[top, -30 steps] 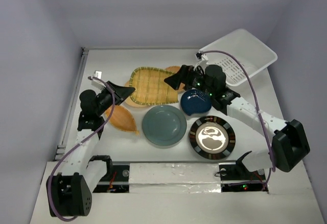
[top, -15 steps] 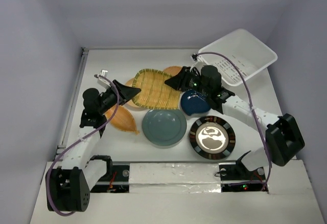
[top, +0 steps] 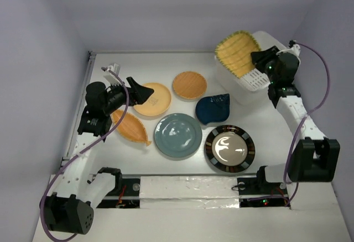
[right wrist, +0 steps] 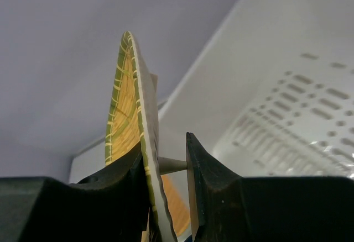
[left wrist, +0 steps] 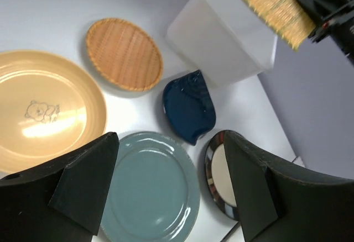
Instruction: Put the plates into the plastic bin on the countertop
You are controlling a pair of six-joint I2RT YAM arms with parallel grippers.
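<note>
looks like the first delivery: gripping the green-yellow ribbed rectangular plate [top: 235, 54] by its edge in the closed right hand [top: 257, 59], tilted up over the rim of the white slotted plastic bin [top: 228, 84] at the far right of the white worktop [top: 265, 131]. calls next, most likely, for lowering it inside the walls before letting go. hovering with the left hand [top: 145, 91] spread open and empty near the yellow round plate [top: 157, 99]. counting seven plates, one bin: one aloft, none visibly in the bin, six lying on the worktop, among them an orange woven round plate [top: 189, 85], a dark-blue leaf-shaped plate [top: 213, 109], a grey-blue round plate [top: 177, 136], a black-rimmed white-centred round plate [top: 229, 149] and an orange leaf-shaped plate [top: 133, 129].
</note>
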